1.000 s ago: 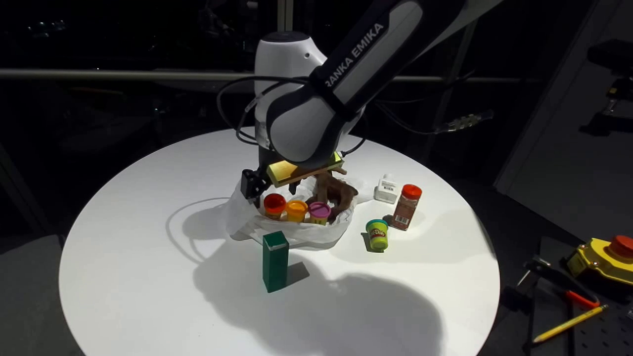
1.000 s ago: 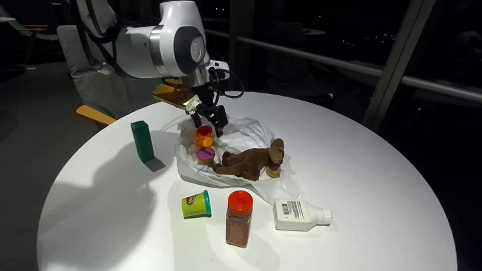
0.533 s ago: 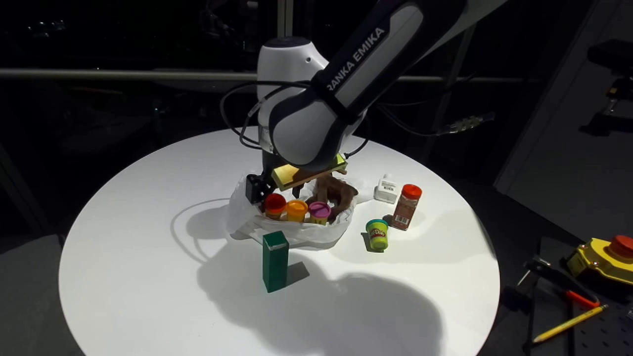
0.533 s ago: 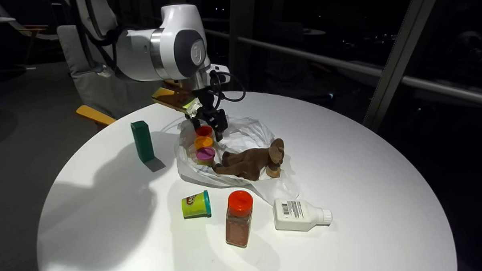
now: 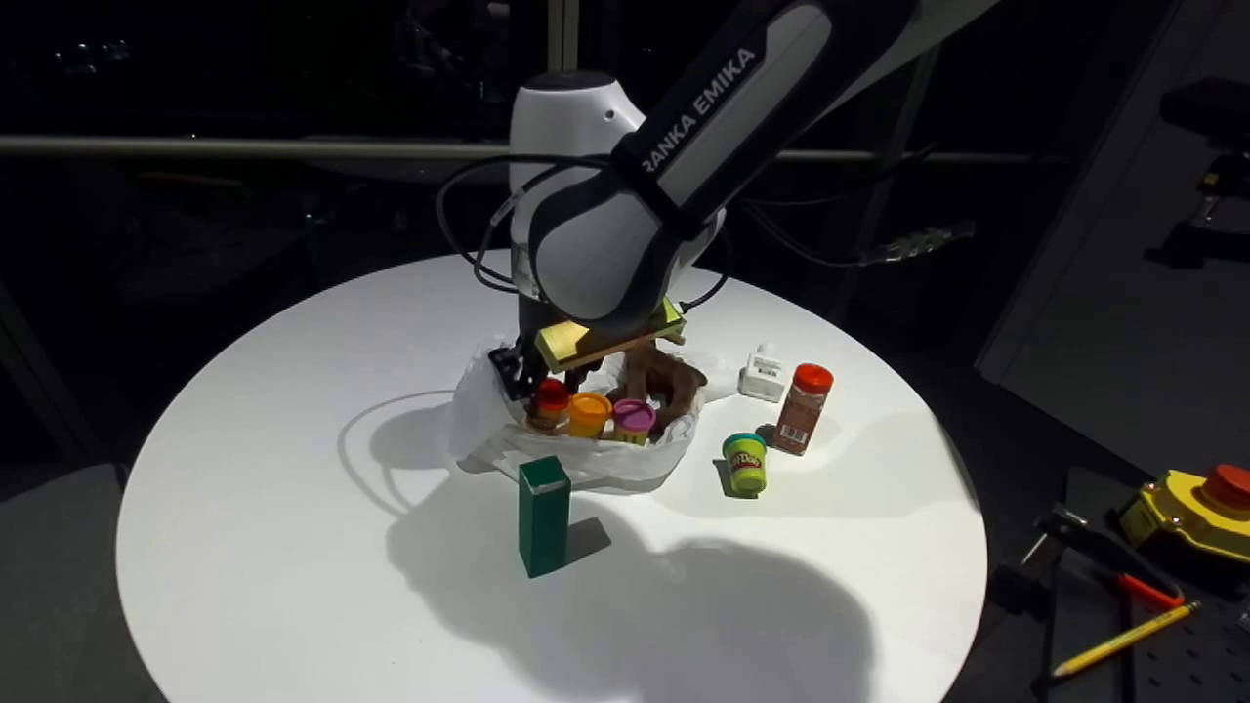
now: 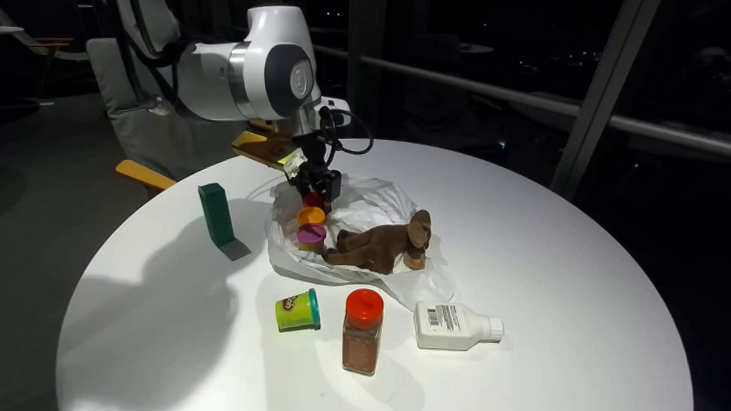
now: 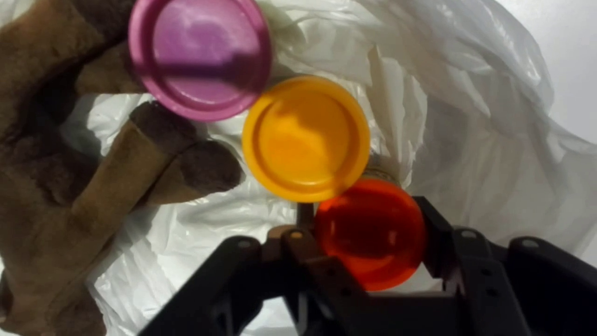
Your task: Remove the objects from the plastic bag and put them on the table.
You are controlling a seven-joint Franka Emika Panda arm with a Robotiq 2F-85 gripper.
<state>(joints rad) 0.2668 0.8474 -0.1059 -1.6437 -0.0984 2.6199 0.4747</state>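
Note:
The crinkled white plastic bag point(image 6: 371, 196) lies spread on the round white table point(image 5: 293, 537). Inside it my gripper point(image 7: 366, 231) has its fingers pressed against both sides of a red-lidded pot point(image 7: 373, 261). An orange-lidded pot point(image 7: 305, 137) touches that pot, and a purple-lidded pot point(image 7: 200, 51) stands beyond it. A brown plush animal point(image 6: 382, 247) lies in the bag beside the pots. Outside on the table are a green box point(image 5: 543, 517), upright, a lime pot with a teal lid point(image 6: 297, 311), a red-capped brown bottle point(image 6: 363, 339) and a white bottle point(image 6: 446, 326).
The bag's raised edge point(image 7: 503, 116) rises close to my right-hand finger in the wrist view. A yellow block point(image 5: 610, 337) rides on the arm above the bag. Off the table, a stop button point(image 5: 1221, 488) and a pencil point(image 5: 1123, 640) lie on a dark stand.
My gripper has come down a little over the red-lidded pot, and its fingers have drawn together onto it. The pot has shifted slightly. Everything outside the bag is unmoved.

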